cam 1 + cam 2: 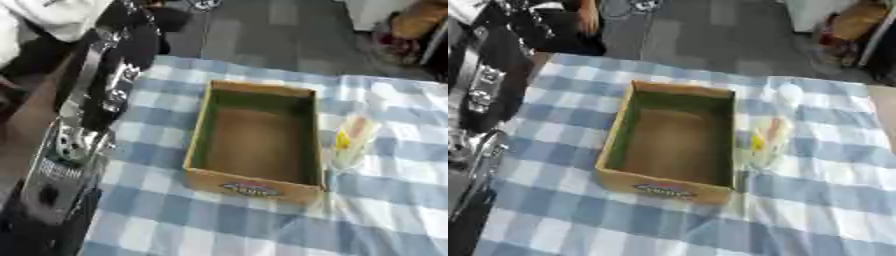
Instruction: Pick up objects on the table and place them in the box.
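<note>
Left arm (83, 115) comes in along the left edge, black with silver joints, running from upper left down toward the lower left corner; it stands outside the counter's left edge, over the floor side; silver joint section near the lower part, black segment below it; left robot hand not visible in either view, fingers cannot be made out; right arm and right robot hand not in either view.

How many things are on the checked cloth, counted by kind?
Cardboard box: 1, nothing visible inside
Clear packet with yellow and pink contents, right of the box: 1
Small white round object, just beyond the packet: 1
Total: 3
</note>
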Robot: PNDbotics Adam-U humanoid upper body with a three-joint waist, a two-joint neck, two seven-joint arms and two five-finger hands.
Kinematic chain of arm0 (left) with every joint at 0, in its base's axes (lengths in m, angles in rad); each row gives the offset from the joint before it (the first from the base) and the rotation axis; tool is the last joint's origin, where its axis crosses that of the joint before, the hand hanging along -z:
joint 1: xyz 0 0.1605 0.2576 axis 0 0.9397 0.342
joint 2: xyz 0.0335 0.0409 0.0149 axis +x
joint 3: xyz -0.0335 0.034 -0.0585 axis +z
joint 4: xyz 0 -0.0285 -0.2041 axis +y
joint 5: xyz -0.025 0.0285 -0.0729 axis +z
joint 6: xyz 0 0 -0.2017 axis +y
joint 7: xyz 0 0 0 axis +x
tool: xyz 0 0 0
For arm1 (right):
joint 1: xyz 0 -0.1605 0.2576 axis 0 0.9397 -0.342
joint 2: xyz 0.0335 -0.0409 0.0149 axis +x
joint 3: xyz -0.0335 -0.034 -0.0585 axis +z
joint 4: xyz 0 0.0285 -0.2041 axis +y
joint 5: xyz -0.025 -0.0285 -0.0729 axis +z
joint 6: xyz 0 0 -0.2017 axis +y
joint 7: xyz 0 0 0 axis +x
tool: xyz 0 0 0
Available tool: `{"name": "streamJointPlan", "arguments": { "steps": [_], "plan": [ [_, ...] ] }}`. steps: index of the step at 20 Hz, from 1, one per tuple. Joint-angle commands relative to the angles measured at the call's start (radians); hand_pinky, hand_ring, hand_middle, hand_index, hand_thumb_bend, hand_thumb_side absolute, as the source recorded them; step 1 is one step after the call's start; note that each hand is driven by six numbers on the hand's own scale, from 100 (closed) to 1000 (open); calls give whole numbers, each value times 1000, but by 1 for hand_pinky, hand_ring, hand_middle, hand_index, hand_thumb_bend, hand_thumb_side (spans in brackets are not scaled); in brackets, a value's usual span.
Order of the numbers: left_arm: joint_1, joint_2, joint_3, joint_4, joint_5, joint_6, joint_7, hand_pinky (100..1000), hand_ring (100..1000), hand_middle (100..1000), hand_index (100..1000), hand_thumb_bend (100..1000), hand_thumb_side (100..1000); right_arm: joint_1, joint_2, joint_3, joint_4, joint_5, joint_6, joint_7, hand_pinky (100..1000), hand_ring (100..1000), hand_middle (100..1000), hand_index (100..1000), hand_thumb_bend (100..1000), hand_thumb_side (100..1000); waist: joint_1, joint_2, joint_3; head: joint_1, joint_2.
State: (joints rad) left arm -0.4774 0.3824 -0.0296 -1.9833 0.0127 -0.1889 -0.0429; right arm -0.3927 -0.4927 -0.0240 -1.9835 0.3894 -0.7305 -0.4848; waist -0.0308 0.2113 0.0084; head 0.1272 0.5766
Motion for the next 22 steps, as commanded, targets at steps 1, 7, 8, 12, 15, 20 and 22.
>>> {"name": "streamJointPlan", "arguments": {
  "steps": [1, 7, 8, 12, 15, 20, 22],
  "plan": [
    [-8, 21, 3, -17, 3, -1, -2, 781, 713, 808, 909, 376, 789, -13, -14, -6, -16, 2, -19, -23, 152, 294, 242, 368, 100, 910, 1, -17, 0, 2, 2],
    [-7, 21, 3, -17, 3, -2, -3, 782, 714, 809, 909, 375, 789, -10, -14, -8, -16, 2, -8, -23, 150, 291, 240, 370, 100, 909, 2, -18, 1, 0, 4],
    [-7, 21, 3, -17, 3, -2, -3, 782, 714, 809, 909, 375, 789, -9, -14, -8, -16, 2, -6, -23, 149, 291, 240, 370, 100, 909, 2, -18, 1, 0, 4],
    [-5, 21, 4, -17, 4, -2, -3, 782, 714, 809, 909, 374, 790, -4, -12, -12, -16, 5, 11, -22, 160, 293, 248, 397, 100, 905, 2, -19, 2, 0, 4],
    [1, 22, 4, -17, 5, 0, -3, 781, 713, 808, 909, 372, 791, 9, -12, -22, -16, -13, 117, -9, 197, 310, 293, 460, 100, 919, 2, -23, 5, 7, 4],
    [12, 25, 2, -17, 7, 3, -5, 781, 713, 808, 909, 372, 791, 15, -54, -29, -16, -22, 350, 85, 286, 367, 408, 577, 100, 984, -3, -35, 7, -29, 18],
    [16, 26, -1, -17, 7, 4, -7, 781, 713, 808, 909, 371, 792, 12, -85, -28, -16, -8, 433, 140, 332, 414, 488, 633, 100, 1000, -5, -40, 8, -55, 23]
  ]
}}
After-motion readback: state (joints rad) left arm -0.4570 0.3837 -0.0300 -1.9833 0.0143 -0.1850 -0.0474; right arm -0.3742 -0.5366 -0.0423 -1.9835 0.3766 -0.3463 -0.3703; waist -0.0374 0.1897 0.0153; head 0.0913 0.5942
